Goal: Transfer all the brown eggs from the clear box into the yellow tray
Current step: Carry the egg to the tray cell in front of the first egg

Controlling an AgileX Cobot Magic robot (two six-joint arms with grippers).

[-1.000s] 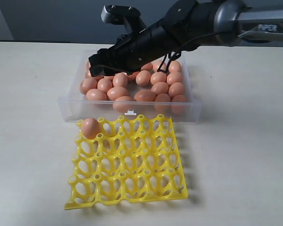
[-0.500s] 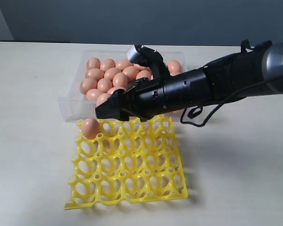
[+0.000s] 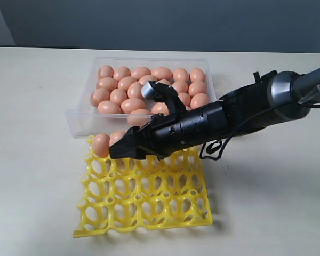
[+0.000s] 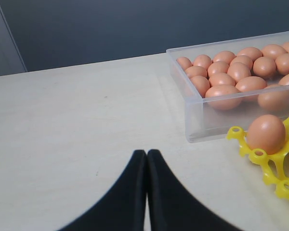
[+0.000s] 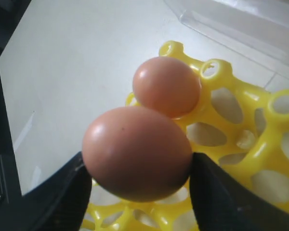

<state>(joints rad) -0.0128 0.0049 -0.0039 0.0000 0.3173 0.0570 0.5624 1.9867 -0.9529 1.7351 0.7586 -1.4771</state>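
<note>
My right gripper point(image 3: 118, 147) reaches in from the right, shut on a brown egg point(image 3: 116, 138) held over the back left part of the yellow tray point(image 3: 149, 198). In the right wrist view that egg point(image 5: 137, 153) fills the gap between the two black fingers point(image 5: 67, 192), just beside another egg point(image 5: 167, 85) seated in the tray's corner cup point(image 5: 231, 127). That seated egg point(image 3: 100, 145) touches the held egg. The clear box point(image 3: 84, 124) behind the tray holds several brown eggs point(image 3: 149, 88). My left gripper point(image 4: 147, 153) is shut and empty over bare table, left of the box point(image 4: 192, 115).
The black right arm point(image 3: 224, 120) lies low across the box's front right corner and the tray's back edge, with a cable loop point(image 3: 212, 149) hanging from it. A dark wall runs behind the pale table point(image 3: 37, 160).
The right arm has lifted an egg out of the box and carried it forward and down to the tray's back left, beside the seated egg.
</note>
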